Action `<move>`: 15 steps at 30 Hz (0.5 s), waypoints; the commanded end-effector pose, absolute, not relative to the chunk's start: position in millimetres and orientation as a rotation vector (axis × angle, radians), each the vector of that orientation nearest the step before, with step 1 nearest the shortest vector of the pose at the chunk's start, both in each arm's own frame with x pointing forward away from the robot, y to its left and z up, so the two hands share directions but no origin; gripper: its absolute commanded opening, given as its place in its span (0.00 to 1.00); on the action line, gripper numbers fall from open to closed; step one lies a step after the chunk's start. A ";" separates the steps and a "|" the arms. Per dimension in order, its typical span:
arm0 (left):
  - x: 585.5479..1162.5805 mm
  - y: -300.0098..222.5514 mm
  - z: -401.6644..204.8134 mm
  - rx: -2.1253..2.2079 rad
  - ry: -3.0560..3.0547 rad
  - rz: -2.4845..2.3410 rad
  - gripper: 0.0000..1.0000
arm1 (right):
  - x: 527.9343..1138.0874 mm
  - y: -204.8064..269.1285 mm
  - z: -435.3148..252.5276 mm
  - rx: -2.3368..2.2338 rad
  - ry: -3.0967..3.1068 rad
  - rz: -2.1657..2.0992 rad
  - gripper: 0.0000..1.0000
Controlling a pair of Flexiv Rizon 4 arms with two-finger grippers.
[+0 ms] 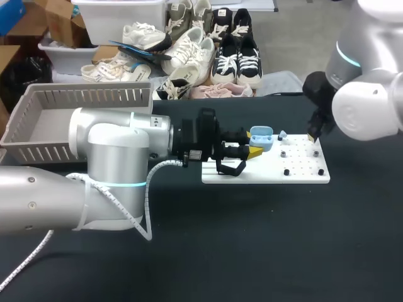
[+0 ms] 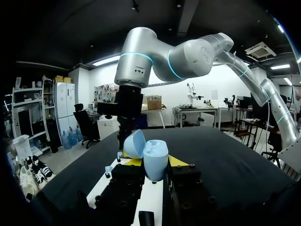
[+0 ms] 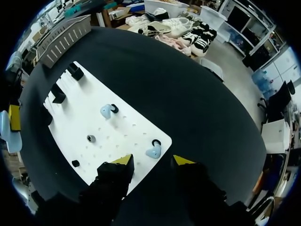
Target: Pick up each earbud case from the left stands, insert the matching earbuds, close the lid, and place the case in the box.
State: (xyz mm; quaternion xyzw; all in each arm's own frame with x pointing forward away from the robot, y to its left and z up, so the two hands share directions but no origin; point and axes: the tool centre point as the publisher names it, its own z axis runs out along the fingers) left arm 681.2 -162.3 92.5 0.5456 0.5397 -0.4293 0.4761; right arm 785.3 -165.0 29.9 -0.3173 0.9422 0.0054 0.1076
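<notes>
Board (image 1: 264,173): on table (image 1: 252,251), right of centre | basket (image 1: 38,126): left of board, farther back | case (image 2: 154,160): between left gripper (image 2: 154,163) fingers, over board's left part | earbud (image 3: 153,151): at board's edge, just ahead of right gripper (image 3: 150,161) | second earbud (image 3: 106,111): mid-board.

The 1 black tabletop (image 1: 264,239) carries 1 flat white perforated board (image 1: 305,176) and 1 grey slatted plastic box (image 1: 82,97). There is 1 light blue plastic earbud case (image 1: 261,137), lid open. There are 2 small light blue earbuds (image 3: 107,111), the second earbud (image 3: 153,151) among 4 small round pegs (image 1: 286,171). There are 2 yellow-tipped tools: left tool (image 2: 155,162), right tool (image 3: 151,161).
</notes>
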 end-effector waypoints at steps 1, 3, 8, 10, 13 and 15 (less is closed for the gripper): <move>681.5 -162.1 91.4 1.332 1.315 -1.050 0.00 | 786.5 -165.0 28.6 -0.935 2.781 0.018 0.48; 681.5 -162.1 91.4 1.332 1.315 -1.050 0.00 | 786.7 -164.6 27.5 -0.934 2.784 0.020 0.46; 681.5 -162.1 91.4 1.332 1.315 -1.050 0.00 | 788.4 -162.7 25.8 -0.927 2.789 0.027 0.44; 681.5 -162.1 91.4 1.332 1.315 -1.050 0.00 | 789.0 -162.2 25.2 -0.924 2.793 0.027 0.43; 681.5 -162.1 91.4 1.332 1.315 -1.050 0.00 | 788.7 -161.0 24.9 -0.914 2.798 0.030 0.41; 681.5 -162.1 91.4 1.332 1.315 -1.050 0.00 | 790.6 -160.1 23.7 -0.906 2.799 0.041 0.45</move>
